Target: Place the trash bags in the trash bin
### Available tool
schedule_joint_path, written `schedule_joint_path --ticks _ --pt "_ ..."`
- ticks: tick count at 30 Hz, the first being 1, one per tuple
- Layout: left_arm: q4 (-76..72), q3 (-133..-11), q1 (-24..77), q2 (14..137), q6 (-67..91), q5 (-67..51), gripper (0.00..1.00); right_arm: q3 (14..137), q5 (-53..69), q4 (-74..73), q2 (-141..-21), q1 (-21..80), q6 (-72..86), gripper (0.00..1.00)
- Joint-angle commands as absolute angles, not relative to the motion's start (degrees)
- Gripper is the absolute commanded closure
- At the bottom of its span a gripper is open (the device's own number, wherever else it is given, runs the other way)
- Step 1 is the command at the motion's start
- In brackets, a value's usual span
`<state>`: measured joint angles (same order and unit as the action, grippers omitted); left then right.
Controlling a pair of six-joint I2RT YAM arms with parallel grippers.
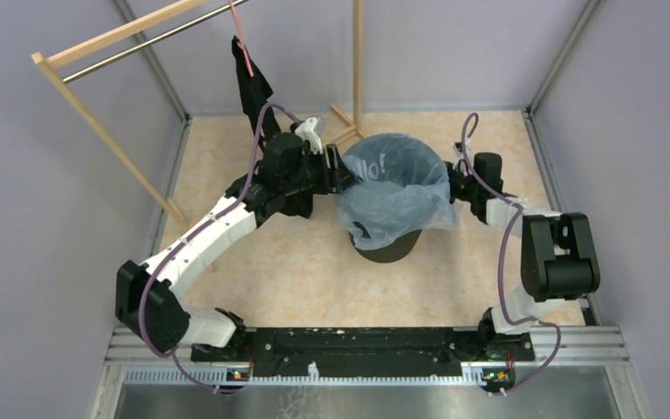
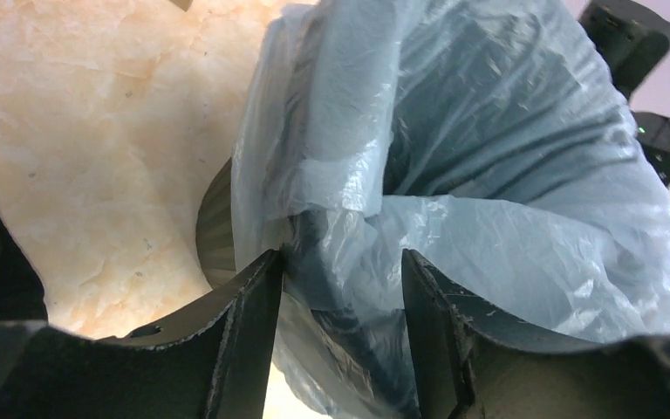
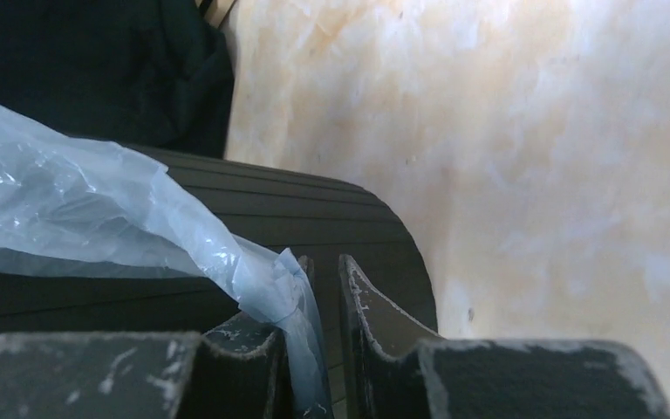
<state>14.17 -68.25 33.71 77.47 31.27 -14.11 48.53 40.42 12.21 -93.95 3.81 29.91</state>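
Right claw (image 3: 323, 266) pinches trash bag (image 3: 96, 209) film beside the trash bin (image 3: 314, 218); left claw (image 2: 340, 262) spread around a wad at its rim, probably loose. Bag drapes over the bin: light, limp, slippery, so grip bunched folds.

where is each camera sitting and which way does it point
Top external: above and behind the robot, looking down on the table; shows left arm, right arm, left gripper and right gripper flanking the bin and bag.
Left wrist: on the left arm, looking past its fingers into the bag's open mouth.
Right wrist: on the right arm, looking past its fingers along the bin's ribbed side.
Shared: all three show bag and bin; both wrist views have film between the fingers.
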Motion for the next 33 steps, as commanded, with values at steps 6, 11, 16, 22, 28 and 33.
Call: schedule_joint_path --ticks 6,11,16,22,28,33 --pt "18.36 -74.24 34.01 79.99 24.28 -13.26 0.21 42.75 36.45 11.94 -77.57 4.11 30.32 0.74" --pt "21.86 -74.42 33.97 72.58 21.93 -11.68 0.02 41.00 30.81 5.97 -68.85 4.12 28.45 0.52" --pt "26.90 -73.21 33.84 63.32 21.22 -11.58 0.02 41.67 28.97 -0.51 -63.53 4.11 25.31 0.38" --pt "28.89 -67.29 33.89 51.14 22.07 -16.91 0.02 42.19 28.35 -5.53 -60.48 4.13 23.46 0.32" --pt "22.84 -51.76 33.92 40.16 37.67 -22.57 0.13 42.01 28.27 -8.34 -58.28 4.13 22.53 0.31" --pt "10.95 -37.47 33.97 33.11 50.58 -23.72 0.12 42.30 27.60 -10.47 -57.21 4.13 22.19 0.28"
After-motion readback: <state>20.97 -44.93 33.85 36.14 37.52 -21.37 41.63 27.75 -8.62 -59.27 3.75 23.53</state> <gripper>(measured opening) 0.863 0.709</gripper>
